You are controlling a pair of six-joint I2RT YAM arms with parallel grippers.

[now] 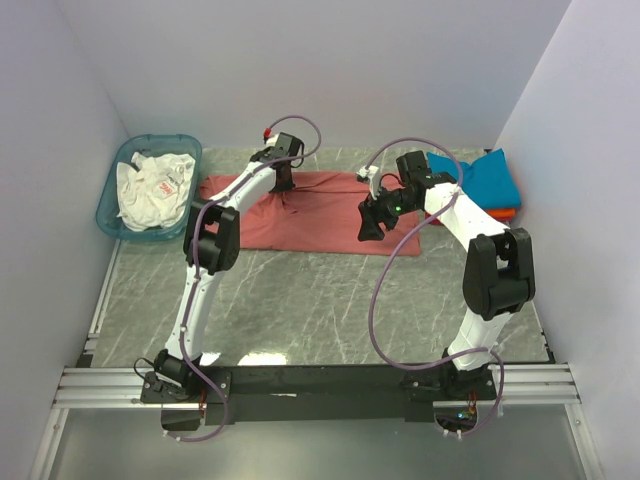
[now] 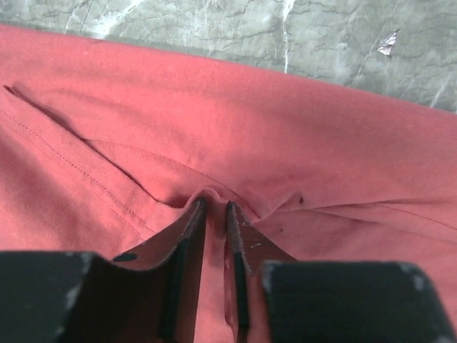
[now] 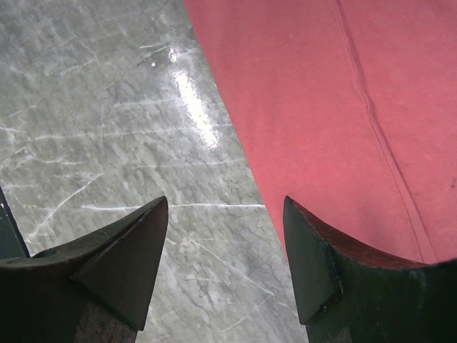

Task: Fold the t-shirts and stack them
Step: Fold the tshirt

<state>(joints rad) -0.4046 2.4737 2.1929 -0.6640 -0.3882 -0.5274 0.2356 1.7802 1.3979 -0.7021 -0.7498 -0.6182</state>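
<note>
The dusty-red t-shirt (image 1: 310,215) lies spread flat at the back middle of the table. My left gripper (image 1: 284,184) is down on its far edge and shut on a pinch of the red cloth (image 2: 214,207), which bunches up between the fingertips. My right gripper (image 1: 371,232) is open and empty, low over the shirt's front right edge; the shirt's hem (image 3: 357,107) runs under the right finger and bare table lies between the jaws. A folded teal-blue t-shirt (image 1: 480,178) lies on a folded orange one (image 1: 500,213) at the back right.
A translucent teal basket (image 1: 112,205) at the back left holds crumpled white cloth (image 1: 152,188). Grey marble table (image 1: 320,300) spreads in front of the shirt. White walls close in the left, back and right sides.
</note>
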